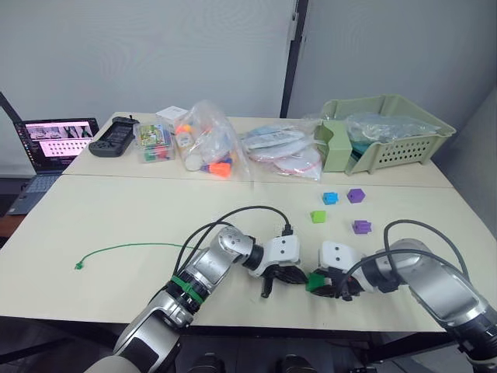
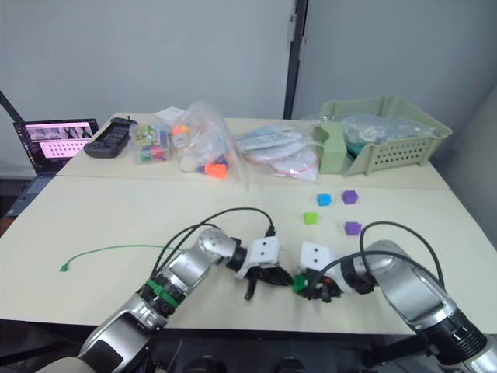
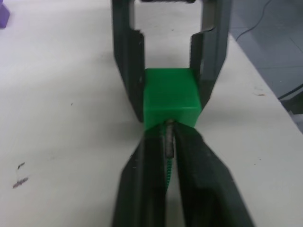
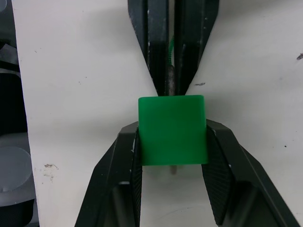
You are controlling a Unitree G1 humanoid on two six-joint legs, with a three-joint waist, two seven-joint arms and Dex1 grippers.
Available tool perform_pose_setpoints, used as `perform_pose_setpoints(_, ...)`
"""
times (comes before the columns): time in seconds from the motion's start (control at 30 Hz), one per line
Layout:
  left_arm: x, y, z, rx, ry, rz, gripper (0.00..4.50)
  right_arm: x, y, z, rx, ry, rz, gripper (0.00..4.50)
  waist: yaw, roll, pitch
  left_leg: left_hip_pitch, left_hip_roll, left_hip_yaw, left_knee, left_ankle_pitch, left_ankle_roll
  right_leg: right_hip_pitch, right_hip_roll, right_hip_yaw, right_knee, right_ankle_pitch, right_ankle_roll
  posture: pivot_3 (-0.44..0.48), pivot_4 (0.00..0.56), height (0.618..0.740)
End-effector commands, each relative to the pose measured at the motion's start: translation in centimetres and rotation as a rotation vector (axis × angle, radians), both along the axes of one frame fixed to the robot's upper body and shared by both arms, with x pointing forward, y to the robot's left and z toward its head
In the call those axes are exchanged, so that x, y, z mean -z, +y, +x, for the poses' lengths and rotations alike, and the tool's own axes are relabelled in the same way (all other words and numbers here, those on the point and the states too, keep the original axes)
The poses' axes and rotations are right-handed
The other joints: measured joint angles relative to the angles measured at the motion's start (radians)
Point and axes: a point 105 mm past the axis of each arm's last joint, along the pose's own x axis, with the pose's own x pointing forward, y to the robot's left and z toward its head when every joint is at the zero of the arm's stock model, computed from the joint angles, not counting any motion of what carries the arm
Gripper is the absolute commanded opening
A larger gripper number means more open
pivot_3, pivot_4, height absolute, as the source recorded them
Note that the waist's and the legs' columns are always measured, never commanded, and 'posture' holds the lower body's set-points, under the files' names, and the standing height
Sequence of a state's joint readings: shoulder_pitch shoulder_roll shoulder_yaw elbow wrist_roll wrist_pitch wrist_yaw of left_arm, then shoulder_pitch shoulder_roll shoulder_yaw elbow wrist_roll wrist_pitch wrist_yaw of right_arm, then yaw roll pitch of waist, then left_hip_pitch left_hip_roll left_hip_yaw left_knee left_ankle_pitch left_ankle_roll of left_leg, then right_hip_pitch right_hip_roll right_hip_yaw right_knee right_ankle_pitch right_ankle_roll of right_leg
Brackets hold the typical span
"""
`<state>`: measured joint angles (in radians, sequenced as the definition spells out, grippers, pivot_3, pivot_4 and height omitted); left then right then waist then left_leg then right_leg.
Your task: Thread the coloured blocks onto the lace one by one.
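From the head camera, the dark green block (image 1: 314,281) is seen clamped in the right gripper (image 1: 326,284) near the table's front edge, the left gripper (image 1: 289,277) pinching the lace (image 1: 140,247) just beside it. In the left wrist view, the lace's stiff tip (image 3: 168,137) is already through the block's hole. In the right wrist view, the block is squeezed between both right fingers (image 4: 124,161).
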<state>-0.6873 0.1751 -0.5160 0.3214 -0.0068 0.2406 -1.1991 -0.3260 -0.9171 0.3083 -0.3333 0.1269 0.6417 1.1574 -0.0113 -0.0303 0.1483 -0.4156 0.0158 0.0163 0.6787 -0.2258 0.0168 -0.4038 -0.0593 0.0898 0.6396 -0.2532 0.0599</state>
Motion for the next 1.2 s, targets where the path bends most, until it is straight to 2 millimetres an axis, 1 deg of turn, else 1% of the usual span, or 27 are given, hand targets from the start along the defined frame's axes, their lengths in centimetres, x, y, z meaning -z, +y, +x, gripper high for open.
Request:
perform_pose_setpoints(0.03,-1.5,-0.4,-0.4,0.022,0.000,-0.049,1.77,0.8,-0.3,-0.3,0.013,0.039,-0.012,1.19,0.000,0.000,0.000,0.000,0.000,0.000,0.000,0.000,0.000,0.000,0.000,0.000,0.000,0.000,0.000,0.000,0.150,0.734)
perform_pose_setpoints(0.07,-1.8,-0.2,-0.4,0.027,-0.001,-0.049,1.99,0.8,-0.3,-0.3,0.015,0.039,-0.012,1.19,-0.001,0.000,0.000,0.000,0.000,0.000,0.000,0.000,0.000,0.000,0.000,0.000,0.000,0.000,0.000,0.000,0.150,0.734)
perform_pose_setpoints(0.17,-2.3,0.4,-0.2,0.030,-0.019,-0.049,2.98,0.8,-0.3,-0.2,0.016,0.038,-0.010,1.19,-0.001,0.000,0.000,0.000,0.000,0.000,0.000,0.000,0.000,0.000,0.000,0.000,0.000,0.000,0.000,0.000,0.150,0.734)
perform_pose_setpoints(0.3,-2.3,2.1,0.2,0.033,-0.079,-0.009,3.02,0.7,-0.2,0.0,0.014,0.037,-0.008,1.19,-0.001,0.000,0.000,0.000,0.000,0.000,0.000,0.000,0.000,0.000,0.000,0.000,0.000,0.000,0.000,0.000,0.150,0.734)
perform_pose_setpoints(0.43,-0.8,2.9,0.1,0.053,-0.111,0.064,3.02,0.6,0.1,0.3,0.012,0.027,-0.003,1.19,-0.001,0.000,0.000,0.000,0.000,0.000,0.000,0.000,0.000,0.000,0.000,0.000,0.000,0.000,0.000,0.000,0.150,0.734)
perform_pose_setpoints(0.7,-0.7,2.2,0.3,0.032,-0.108,0.041,3.02,0.5,0.0,0.3,0.011,0.024,-0.007,1.19,-0.003,0.000,0.000,0.000,0.001,0.000,0.000,0.000,0.000,0.000,0.000,0.000,0.000,0.000,0.000,0.000,0.150,0.734)
perform_pose_setpoints(0.8,-0.6,2.0,0.3,0.032,-0.103,0.034,2.19,0.4,-0.1,0.1,0.012,0.025,-0.009,1.19,-0.002,0.000,0.000,0.000,0.001,0.000,0.000,0.000,0.000,0.000,0.000,0.000,0.000,0.000,0.000,0.000,0.150,0.734)
perform_pose_setpoints(1.0,-0.9,1.9,0.3,0.047,-0.098,0.028,0.21,0.3,0.0,0.1,0.018,0.024,-0.010,1.19,-0.002,0.000,0.000,0.000,0.000,0.000,0.000,0.000,0.000,0.000,0.000,0.000,0.000,0.000,0.000,0.000,0.150,0.734)
perform_pose_setpoints(1.03,-0.9,1.9,0.3,0.049,-0.098,0.027,0.01,0.3,0.0,0.1,0.019,0.025,-0.009,1.19,-0.002,0.000,0.000,0.000,0.000,0.000,0.000,0.000,0.000,0.000,0.000,0.000,0.000,0.000,0.000,0.000,0.150,0.734)
perform_pose_setpoints(1.2,-1.0,1.1,0.2,0.049,-0.089,0.005,0.00,0.4,0.0,-0.1,0.021,0.029,-0.008,1.19,-0.002,0.000,0.000,0.000,0.000,0.000,0.000,0.000,0.000,0.000,0.000,0.000,0.000,0.000,0.000,0.000,0.150,0.734)
